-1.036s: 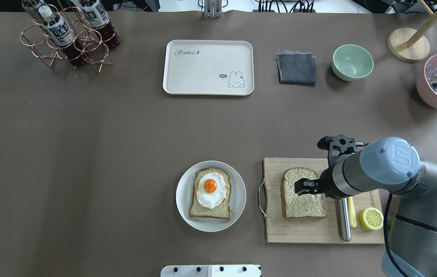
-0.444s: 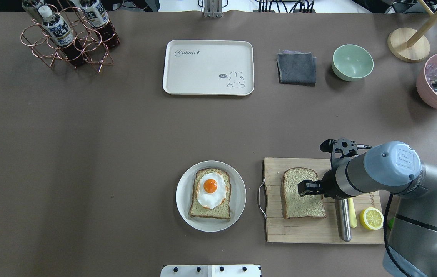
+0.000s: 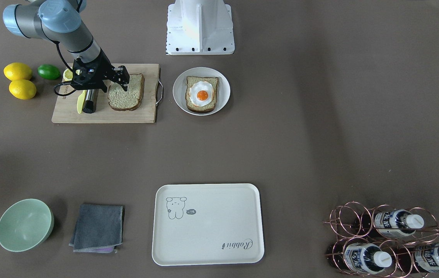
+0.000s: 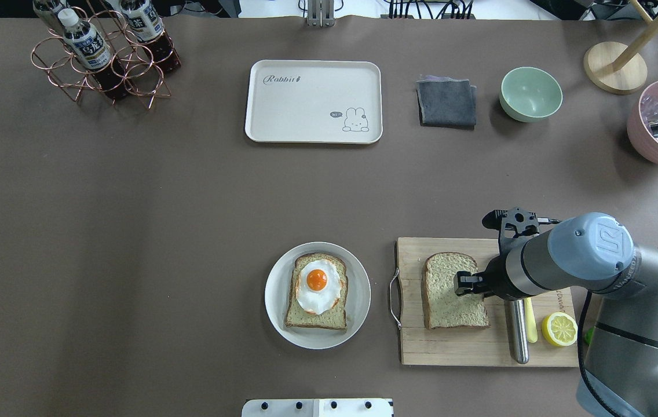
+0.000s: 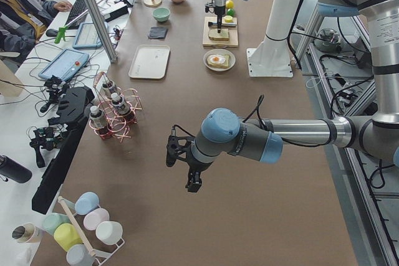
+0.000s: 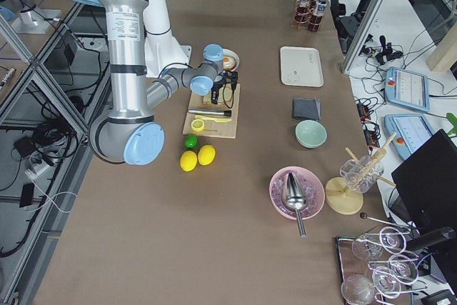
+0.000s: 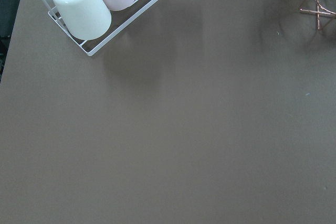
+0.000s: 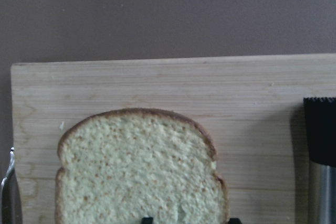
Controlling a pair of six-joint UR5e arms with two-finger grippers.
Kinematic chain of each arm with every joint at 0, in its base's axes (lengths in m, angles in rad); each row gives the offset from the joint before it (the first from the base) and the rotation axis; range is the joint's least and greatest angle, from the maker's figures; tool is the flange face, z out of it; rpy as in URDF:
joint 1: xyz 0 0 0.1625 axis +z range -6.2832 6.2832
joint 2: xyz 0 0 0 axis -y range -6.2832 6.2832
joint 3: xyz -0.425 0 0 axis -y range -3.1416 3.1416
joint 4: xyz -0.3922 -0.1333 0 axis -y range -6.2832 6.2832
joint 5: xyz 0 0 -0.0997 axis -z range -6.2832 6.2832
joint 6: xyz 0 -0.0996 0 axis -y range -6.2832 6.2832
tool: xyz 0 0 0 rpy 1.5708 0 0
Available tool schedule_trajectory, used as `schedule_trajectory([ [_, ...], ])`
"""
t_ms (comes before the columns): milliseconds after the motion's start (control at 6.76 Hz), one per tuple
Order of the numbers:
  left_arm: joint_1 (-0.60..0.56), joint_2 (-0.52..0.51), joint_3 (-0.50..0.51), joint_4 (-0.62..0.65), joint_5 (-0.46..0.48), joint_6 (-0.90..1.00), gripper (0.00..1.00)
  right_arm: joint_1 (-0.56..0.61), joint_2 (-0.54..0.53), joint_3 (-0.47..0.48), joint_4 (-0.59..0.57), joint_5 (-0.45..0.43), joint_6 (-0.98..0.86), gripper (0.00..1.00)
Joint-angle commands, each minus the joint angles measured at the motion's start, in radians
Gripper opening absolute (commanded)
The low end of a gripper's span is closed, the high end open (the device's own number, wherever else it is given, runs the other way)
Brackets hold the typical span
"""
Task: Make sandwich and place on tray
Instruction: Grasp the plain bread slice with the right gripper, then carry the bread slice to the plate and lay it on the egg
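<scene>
1. The bare slice [image 4: 450,295] is pale, speckled wholegrain with a brown crust. It lies flat on the bamboo board [image 4: 456,347] at the lower right of the overhead view. The egg-topped slice [image 4: 313,317] carries a white fried egg [image 4: 317,288] with an orange yolk. It sits on the round plate [image 4: 274,289] at lower centre, just left of the board.
2. The cream tray [image 4: 306,110], with its grey drawing and "Rabbit" script, lies at upper centre, well apart from both slices.
3. The right gripper [image 4: 468,284] is over the bare slice's right edge with its jaws apart. In the wrist view one fingertip [image 8: 148,219] shows over the crumb and the other just past the crust.
4. The wrist view cuts off the slice's lower part and most of the fingers, so contact with the bread cannot be made out. The left gripper [image 5: 190,179] shows only in the side view, above bare table, and I cannot tell whether its jaws are apart or closed.
</scene>
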Motion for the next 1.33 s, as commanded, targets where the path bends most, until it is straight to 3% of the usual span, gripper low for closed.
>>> schedule_trajectory([
  [0,-0.002,0.000,-0.002,0.000,0.000,0.000,0.97,0.000,0.000,0.003,0.002,0.000,0.000,0.00],
  [740,-0.004,0.014,-0.008,0.000,-0.002,0.000,0.97,0.008,0.018,0.056,0.002,0.015,0.008,0.00],
  [1183,-0.004,0.014,-0.005,0.000,-0.002,0.000,0.97,0.061,0.110,0.083,0.002,0.086,0.026,0.00],
])
